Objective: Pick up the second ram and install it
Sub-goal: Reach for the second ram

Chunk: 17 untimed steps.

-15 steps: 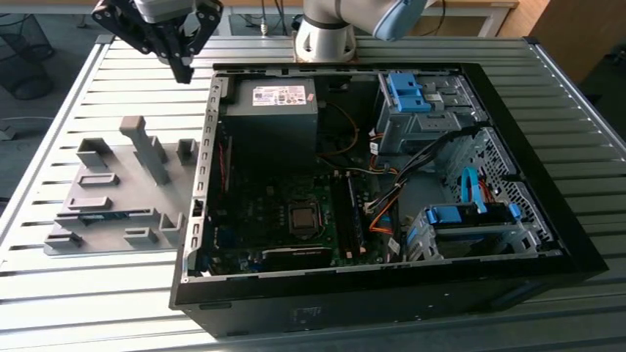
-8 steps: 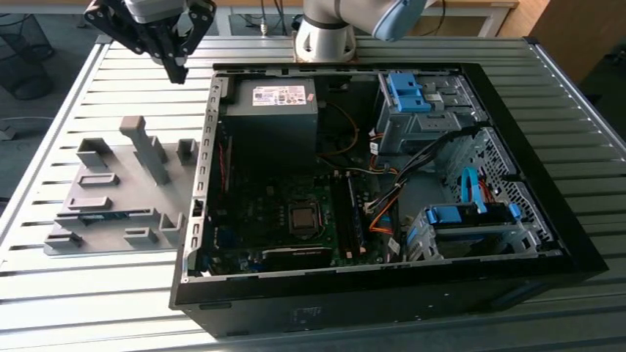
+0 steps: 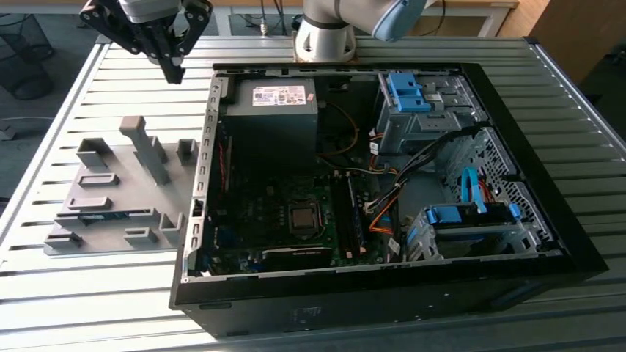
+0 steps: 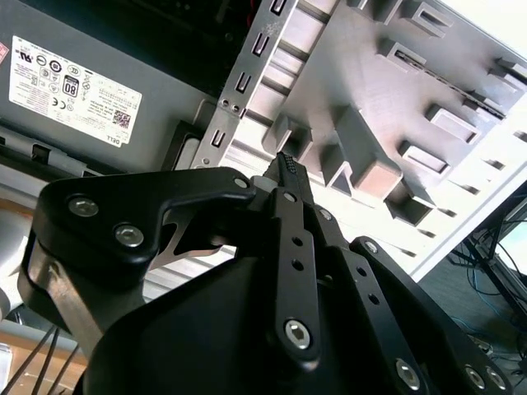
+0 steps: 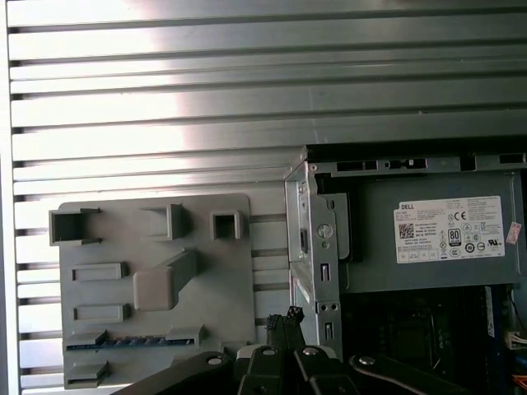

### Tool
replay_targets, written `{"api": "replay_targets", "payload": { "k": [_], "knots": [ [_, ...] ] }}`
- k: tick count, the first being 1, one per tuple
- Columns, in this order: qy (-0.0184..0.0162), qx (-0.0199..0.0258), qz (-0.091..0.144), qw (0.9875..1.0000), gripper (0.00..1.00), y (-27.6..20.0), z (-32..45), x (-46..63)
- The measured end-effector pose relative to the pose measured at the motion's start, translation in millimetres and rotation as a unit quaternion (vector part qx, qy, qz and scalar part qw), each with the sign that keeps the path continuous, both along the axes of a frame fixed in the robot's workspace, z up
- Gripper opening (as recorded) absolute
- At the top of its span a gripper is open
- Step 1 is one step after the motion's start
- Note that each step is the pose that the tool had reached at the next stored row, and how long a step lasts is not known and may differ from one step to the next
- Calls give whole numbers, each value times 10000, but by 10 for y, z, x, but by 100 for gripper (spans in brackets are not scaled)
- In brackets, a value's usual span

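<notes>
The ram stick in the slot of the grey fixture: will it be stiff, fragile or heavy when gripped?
The second ram looks thin and narrow, so probably light and fairly stiff, yet fragile if bent. It sits edge-up in a slot of the grey fixture, so little shows to grasp; it may tip once lifted free.

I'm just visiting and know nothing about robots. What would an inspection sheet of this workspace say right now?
Surface: slatted metal table, carrying everything.
Job's things: the second ram, a thin strip, lies in a slot of the grey fixture; the open computer case stands beside the fixture.
Clutter: nothing seen.
Gripper: gripper shut and empty, raised over the table, apart from the ram.
Cables: orange and black cables run inside the case.
Surroundings: wire basket on the floor past the table.
</notes>
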State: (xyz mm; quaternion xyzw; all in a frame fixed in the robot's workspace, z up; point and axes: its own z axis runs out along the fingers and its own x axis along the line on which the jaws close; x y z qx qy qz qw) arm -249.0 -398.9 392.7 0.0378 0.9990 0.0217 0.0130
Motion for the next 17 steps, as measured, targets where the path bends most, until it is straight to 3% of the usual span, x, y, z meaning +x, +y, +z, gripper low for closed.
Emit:
{"api": "replay_targets", "payload": {
  "k": [17],
  "knots": [
    [0, 0, -1, 10000, 10, 0, 0, -43]
  ]
}}
